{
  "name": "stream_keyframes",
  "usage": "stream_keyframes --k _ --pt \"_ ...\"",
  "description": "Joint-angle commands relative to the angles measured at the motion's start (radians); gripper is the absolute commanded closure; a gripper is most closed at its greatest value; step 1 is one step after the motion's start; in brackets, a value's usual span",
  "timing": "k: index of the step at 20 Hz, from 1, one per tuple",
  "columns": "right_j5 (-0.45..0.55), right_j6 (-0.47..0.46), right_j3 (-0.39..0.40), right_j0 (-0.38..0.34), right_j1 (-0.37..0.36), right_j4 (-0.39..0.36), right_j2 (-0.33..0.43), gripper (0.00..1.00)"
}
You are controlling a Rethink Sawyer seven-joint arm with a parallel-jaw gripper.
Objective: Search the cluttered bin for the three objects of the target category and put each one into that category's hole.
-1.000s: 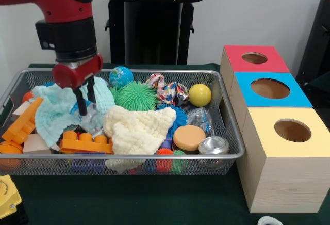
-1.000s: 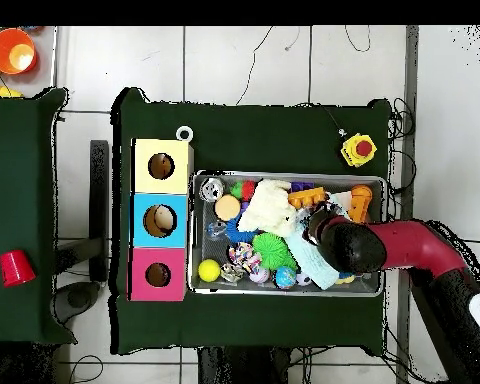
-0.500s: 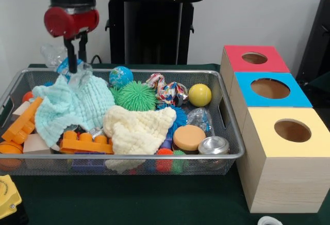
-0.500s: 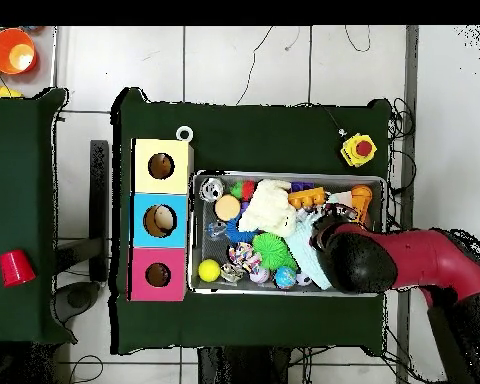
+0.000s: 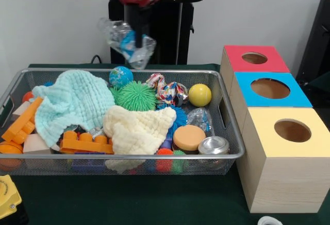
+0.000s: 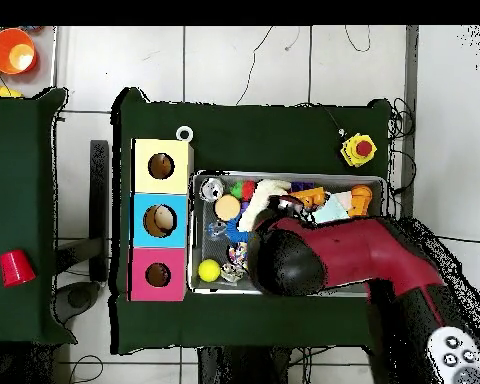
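1. Front view: the tool [image 5: 138,29] hangs high above the back rim of the wire bin [image 5: 154,158], and its fingers are closed on a crumpled clear plastic bottle [image 5: 126,40] with some blue on it. The bag is in the air, clear of everything in the bin.
2. Front view: inside the bin, a light teal cloth [image 5: 72,103] lies at the left and a cream cloth [image 5: 138,127] lies in the middle. A green spiky ball [image 5: 135,95], a small globe ball [image 5: 120,75] and a yellow ball [image 5: 199,95] are toward the back.
3. Front view: another clear plastic item [image 5: 200,116] rests near the right wall of the bin, just above a metal tin [image 5: 213,145].
4. Front view: beside the bin stand three boxes in a row, each with a round hole: the red box [image 5: 253,58], the blue box [image 5: 270,90] and the yellow box [image 5: 294,132].
5. Overhead view: the red arm [image 6: 344,258] covers most of the bin [image 6: 196,180]; the tool and the held bottle are hidden under it. The boxes stand on the green worktop [image 6: 284,125].
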Motion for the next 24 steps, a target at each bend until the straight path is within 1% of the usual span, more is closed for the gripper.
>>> stream_keyframes --k 1,3,6,10,14,20,24 --pt "0.040 0.448 0.053 0.174 -0.036 0.069 -0.151 1.00" --pt "0.059 0.519 0.019 0.259 -0.031 0.061 -0.206 1.00" --pt "0.088 0.592 -0.018 0.360 -0.032 0.065 -0.271 1.00" --pt "0.139 0.700 -0.088 0.501 -0.014 0.054 -0.348 1.00" --pt "0.189 0.778 -0.164 0.609 0.026 0.045 -0.401 1.00" --pt "0.207 0.877 -0.279 0.733 0.132 -0.004 -0.477 1.00" --pt "0.224 0.926 -0.359 0.793 0.190 -0.028 -0.527 1.00"
